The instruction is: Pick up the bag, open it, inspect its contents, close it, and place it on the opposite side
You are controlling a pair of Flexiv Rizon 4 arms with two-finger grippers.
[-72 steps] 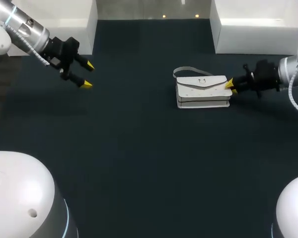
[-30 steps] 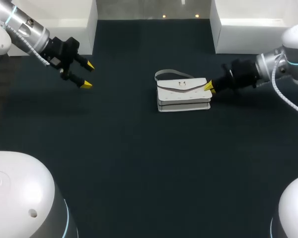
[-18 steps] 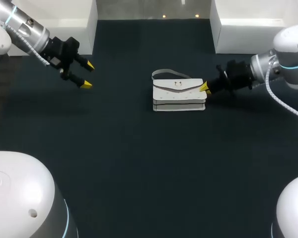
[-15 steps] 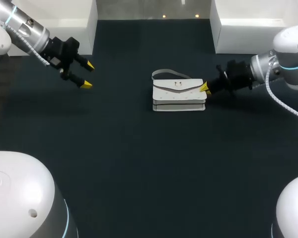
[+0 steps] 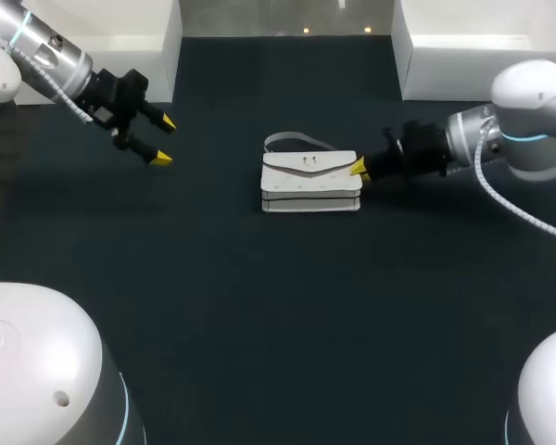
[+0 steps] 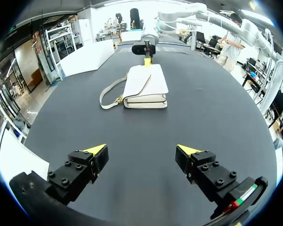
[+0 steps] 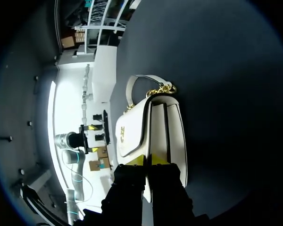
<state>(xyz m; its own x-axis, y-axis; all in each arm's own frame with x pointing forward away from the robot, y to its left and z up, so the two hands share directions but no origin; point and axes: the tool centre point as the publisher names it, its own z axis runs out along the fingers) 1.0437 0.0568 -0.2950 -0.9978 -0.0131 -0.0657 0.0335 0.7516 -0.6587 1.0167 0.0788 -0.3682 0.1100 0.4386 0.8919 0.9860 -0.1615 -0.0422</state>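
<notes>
Stiff, probably light bag [image 5: 310,181] nearer table's [image 5: 259,324] far edge; grab by strap [image 5: 285,141]; right gripper [image 5: 359,169] closed, touching its end; left gripper [image 5: 165,141] spread wide.

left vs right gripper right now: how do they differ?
Fingers: the left gripper is open, its yellow tips wide apart. The right gripper is shut, its tips side by side.
Contact: the left gripper touches nothing and is well clear of the white handbag. The right gripper's tips are against the handbag's end.
Shared: neither grips anything, and each has the handbag ahead of its fingers.
</notes>
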